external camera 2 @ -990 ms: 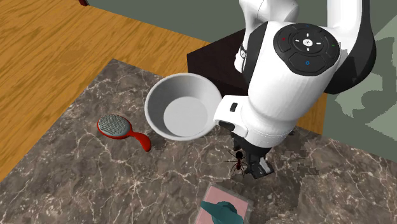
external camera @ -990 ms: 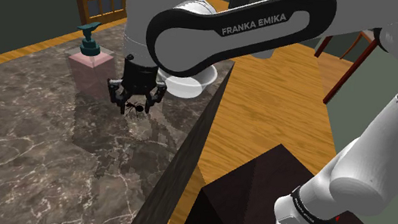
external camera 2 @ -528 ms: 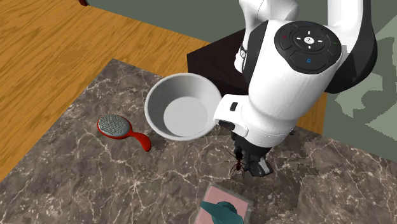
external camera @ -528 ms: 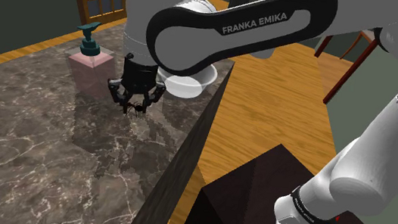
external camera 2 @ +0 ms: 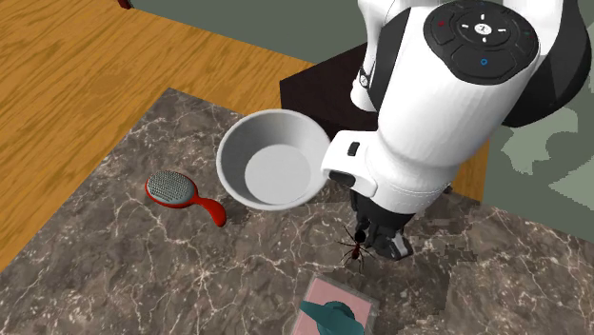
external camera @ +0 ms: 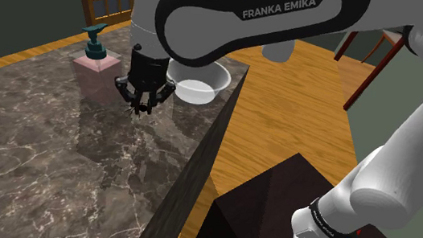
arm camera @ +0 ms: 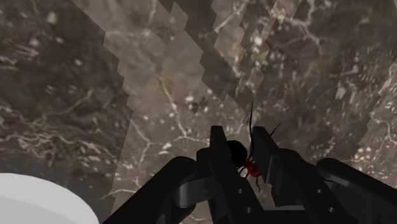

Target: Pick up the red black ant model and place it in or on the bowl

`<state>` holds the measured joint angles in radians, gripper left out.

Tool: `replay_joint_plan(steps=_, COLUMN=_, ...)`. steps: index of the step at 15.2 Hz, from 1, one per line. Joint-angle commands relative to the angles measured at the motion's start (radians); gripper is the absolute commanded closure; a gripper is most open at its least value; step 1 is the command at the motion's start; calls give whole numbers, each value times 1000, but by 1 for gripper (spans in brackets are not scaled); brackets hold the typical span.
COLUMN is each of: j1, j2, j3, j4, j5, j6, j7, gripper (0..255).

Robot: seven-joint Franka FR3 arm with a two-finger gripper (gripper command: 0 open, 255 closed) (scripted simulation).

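Marbled counter (external camera 2: 124,276) with bowl (external camera 2: 231,157), brush (external camera 2: 175,191), dispenser (external camera 2: 333,314)

Red body, black head and legs: the ant model (external camera 2: 354,249) stands out against the all-black claw (external camera: 142,109). The bench (external camera 2: 124,276) is dark brown marble veined in pale cream. Beside it are a plain white bowl (external camera 2: 238,138), a red brush (external camera 2: 181,193) with a grey bristle pad, and a pale pink soap dispenser (external camera: 97,63) with a teal pump. The arm (external camera 2: 428,133) is white with dark joints, the floor (external camera 2: 86,76) orange-brown wood planks.

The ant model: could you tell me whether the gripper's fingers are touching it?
Touching: in the wrist view both fingers press against the ant model clasped between them.
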<state>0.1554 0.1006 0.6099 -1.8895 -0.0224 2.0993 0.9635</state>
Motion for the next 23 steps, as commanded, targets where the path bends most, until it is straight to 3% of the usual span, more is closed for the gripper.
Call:
replay_joint_plan(steps=1, j1=-1, j2=-7, j3=1, j4=19, j5=5, j6=-26, j7=-2, gripper=255)
replay_joint_plan(steps=23, j1=3, j2=-16, j3=5, j4=304, j5=11, j6=-318, j7=1, gripper=255)
